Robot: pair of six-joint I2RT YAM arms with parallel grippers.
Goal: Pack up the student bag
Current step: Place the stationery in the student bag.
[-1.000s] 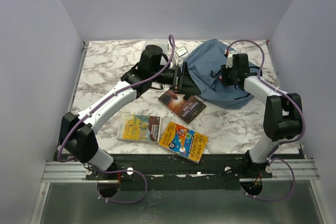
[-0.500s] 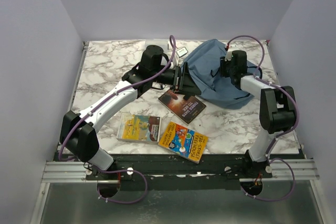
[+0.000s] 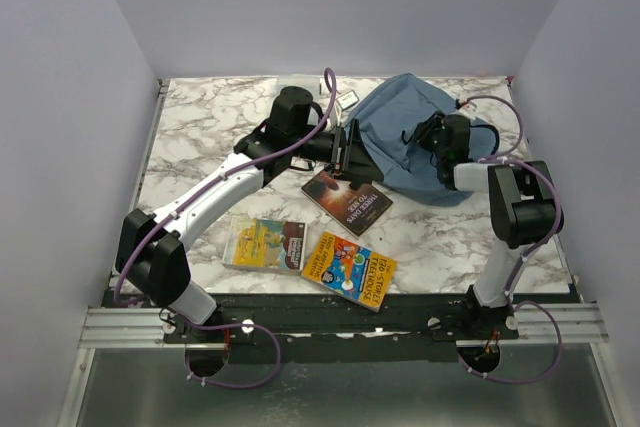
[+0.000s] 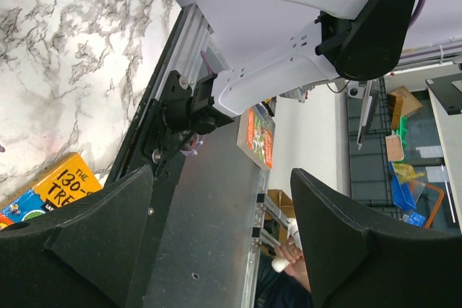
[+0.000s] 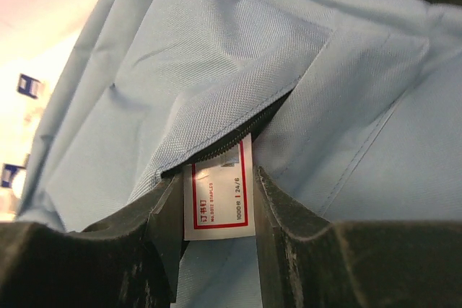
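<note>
The dusty-blue student bag [image 3: 400,132] lies at the back right of the marble table. In the right wrist view its fabric [image 5: 216,55] fills the frame, with a zip slit [image 5: 238,131] partly open. My right gripper [image 5: 216,182] is shut on a small white staples box [image 5: 216,192] with a red border. The box's top end touches the zip slit. In the top view the right gripper [image 3: 428,137] rests over the bag. My left gripper [image 3: 345,147] is open and empty at the bag's left edge. Its fingers [image 4: 101,236] stand wide apart, facing the near rail.
A dark book [image 3: 347,197] lies in front of the bag. A yellow-green book [image 3: 265,243] and an orange book [image 3: 350,269] lie near the front edge; the orange one also shows in the left wrist view [image 4: 58,185]. A small white item [image 3: 347,97] lies at the back.
The right arm has folded in, its forearm swinging toward the bag while the gripper stays on the bag with the box. The left arm has not moved.
</note>
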